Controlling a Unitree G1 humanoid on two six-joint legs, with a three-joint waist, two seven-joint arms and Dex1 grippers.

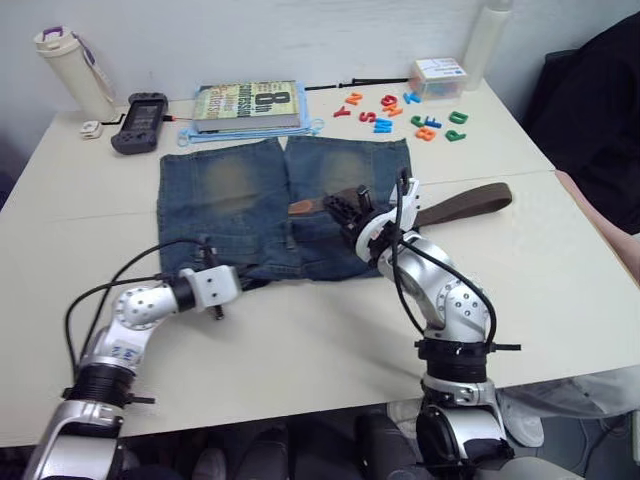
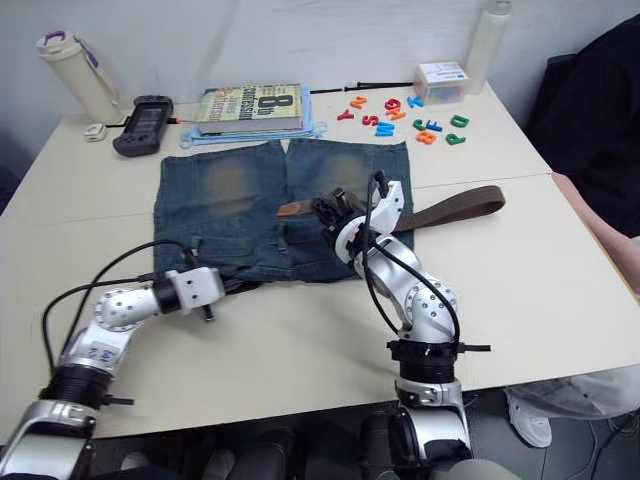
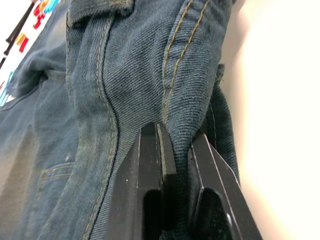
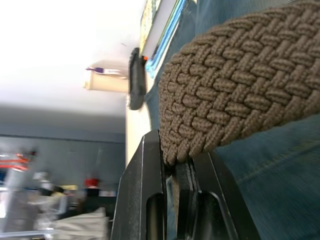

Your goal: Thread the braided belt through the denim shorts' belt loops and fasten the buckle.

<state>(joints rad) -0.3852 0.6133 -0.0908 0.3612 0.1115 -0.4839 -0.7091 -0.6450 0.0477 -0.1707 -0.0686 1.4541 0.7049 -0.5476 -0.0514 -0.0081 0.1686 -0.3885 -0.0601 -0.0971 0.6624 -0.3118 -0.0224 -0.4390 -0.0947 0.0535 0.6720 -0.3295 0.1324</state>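
Note:
The denim shorts lie flat on the table, waistband toward me. My left gripper is shut on a stitched fold of the waistband at its near left end. My right gripper hovers over the right half of the shorts, shut on the braided belt. The belt runs from that gripper to the right, off the denim onto the table. Its tan tip pokes out left of the gripper, over the middle of the shorts. I cannot make out the belt loops, and the buckle is hidden.
Behind the shorts lie a book, a black handheld console and a white bottle. Coloured letters and a small box sit at the back right. A person in dark clothing is at the right edge.

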